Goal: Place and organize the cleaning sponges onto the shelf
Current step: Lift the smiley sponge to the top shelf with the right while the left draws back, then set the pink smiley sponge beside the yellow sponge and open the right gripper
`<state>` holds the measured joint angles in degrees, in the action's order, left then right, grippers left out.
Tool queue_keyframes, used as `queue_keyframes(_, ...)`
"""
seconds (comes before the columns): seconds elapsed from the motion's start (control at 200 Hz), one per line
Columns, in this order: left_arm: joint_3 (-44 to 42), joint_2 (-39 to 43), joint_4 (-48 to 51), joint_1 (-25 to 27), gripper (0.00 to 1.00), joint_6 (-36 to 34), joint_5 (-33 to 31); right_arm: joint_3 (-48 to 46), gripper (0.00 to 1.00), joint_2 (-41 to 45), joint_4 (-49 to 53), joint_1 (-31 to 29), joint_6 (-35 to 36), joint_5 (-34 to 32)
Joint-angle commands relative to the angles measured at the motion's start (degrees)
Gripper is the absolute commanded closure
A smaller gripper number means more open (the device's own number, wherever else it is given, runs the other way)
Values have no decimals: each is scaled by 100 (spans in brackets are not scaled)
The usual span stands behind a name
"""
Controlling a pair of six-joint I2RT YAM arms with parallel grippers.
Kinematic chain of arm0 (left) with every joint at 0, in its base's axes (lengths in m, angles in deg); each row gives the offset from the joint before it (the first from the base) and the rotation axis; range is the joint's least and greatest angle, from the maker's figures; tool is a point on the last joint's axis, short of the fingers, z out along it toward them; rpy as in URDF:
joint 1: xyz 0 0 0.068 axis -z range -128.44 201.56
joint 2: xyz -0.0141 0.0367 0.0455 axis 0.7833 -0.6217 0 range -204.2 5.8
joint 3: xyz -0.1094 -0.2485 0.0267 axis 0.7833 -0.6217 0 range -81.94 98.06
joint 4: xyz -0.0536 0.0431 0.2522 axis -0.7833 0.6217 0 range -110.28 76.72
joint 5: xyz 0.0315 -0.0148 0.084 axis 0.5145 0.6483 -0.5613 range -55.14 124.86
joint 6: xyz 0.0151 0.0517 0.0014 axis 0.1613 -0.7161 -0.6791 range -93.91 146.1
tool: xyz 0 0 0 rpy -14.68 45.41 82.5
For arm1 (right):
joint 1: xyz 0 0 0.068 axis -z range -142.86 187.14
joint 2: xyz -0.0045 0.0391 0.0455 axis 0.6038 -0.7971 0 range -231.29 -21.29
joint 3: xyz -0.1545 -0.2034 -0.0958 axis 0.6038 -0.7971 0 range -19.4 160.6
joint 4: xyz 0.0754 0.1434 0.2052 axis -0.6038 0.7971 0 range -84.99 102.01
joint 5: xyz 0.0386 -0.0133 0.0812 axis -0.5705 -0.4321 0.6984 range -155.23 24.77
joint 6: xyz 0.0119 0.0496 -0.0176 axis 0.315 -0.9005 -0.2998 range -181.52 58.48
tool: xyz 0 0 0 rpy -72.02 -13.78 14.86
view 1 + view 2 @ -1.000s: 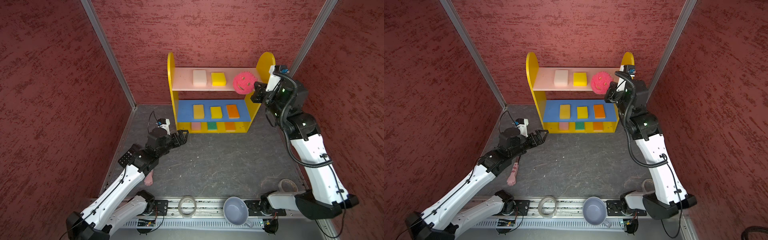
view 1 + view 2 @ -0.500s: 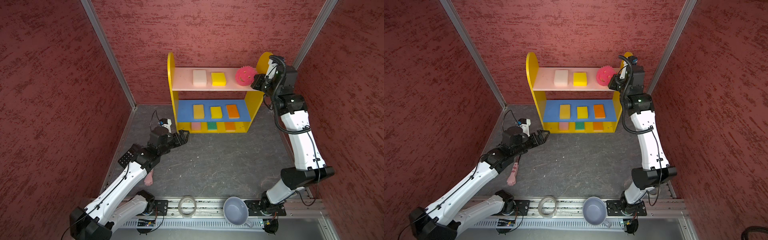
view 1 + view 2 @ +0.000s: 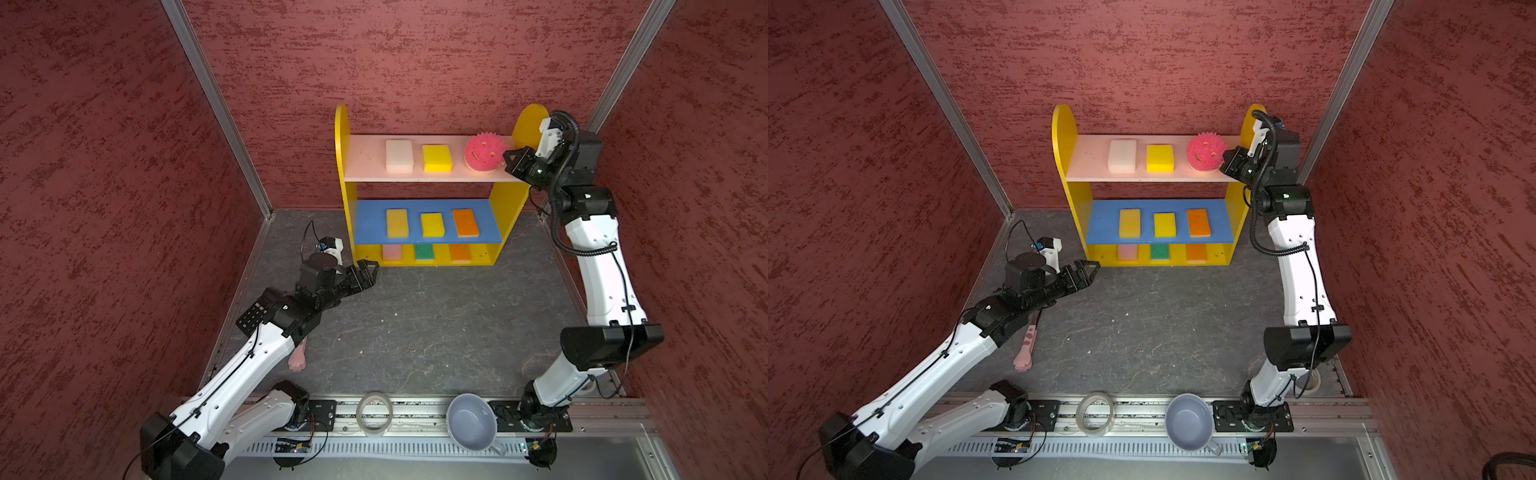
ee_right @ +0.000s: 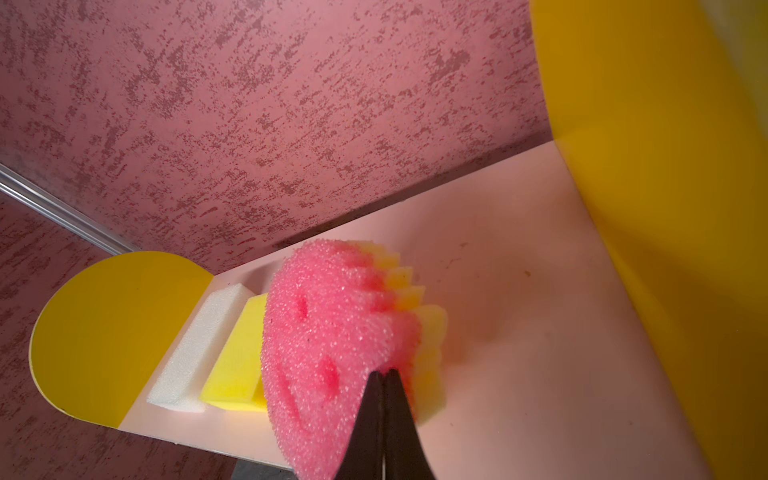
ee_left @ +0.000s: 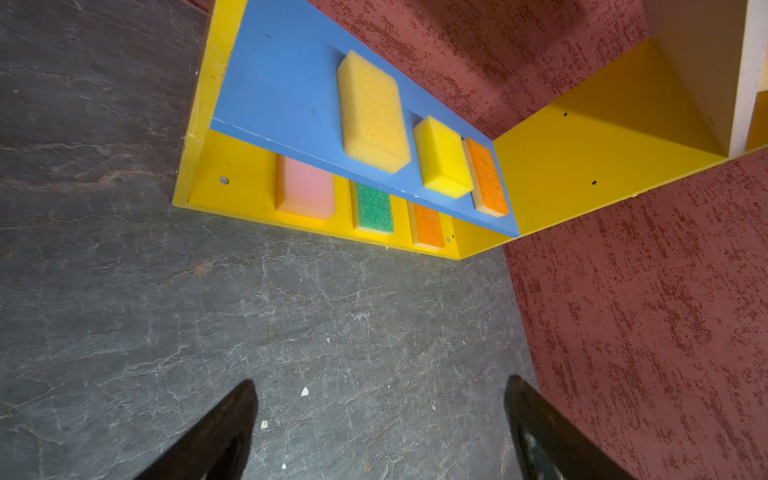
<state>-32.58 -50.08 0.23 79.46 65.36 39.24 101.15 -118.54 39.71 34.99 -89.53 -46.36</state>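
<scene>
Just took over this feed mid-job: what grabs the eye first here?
The round pink smiley sponge stands out, tilted up at the right end of the pink top board of the shelf, its edge pinched in the shut right gripper. Below it, rectangular sponges lie in neat rows of three on the two lower tiers. The left gripper hangs open and empty over the floor in front of the shelf.

Right gripper (image 3: 506,157) has brought the smiley sponge (image 3: 481,152) down to the top board (image 3: 365,166).

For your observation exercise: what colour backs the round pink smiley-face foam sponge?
Yellow; the sponge shows it best in the right wrist view.
</scene>
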Motion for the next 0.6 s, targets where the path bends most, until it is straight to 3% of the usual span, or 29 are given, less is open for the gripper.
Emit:
queue_keyframes(0.0,-76,-76,-115,-39,8,64,19,12,100,-60,-150,13,-118,192)
queue_keyframes(0.276,-58,-142,-138,-45,8,100,54,-23,98,-5,-104,15,-135,-211)
queue_keyframes(0.596,-85,-191,-174,-39,7,142,70,-228,86,116,-182,13,-173,-517)
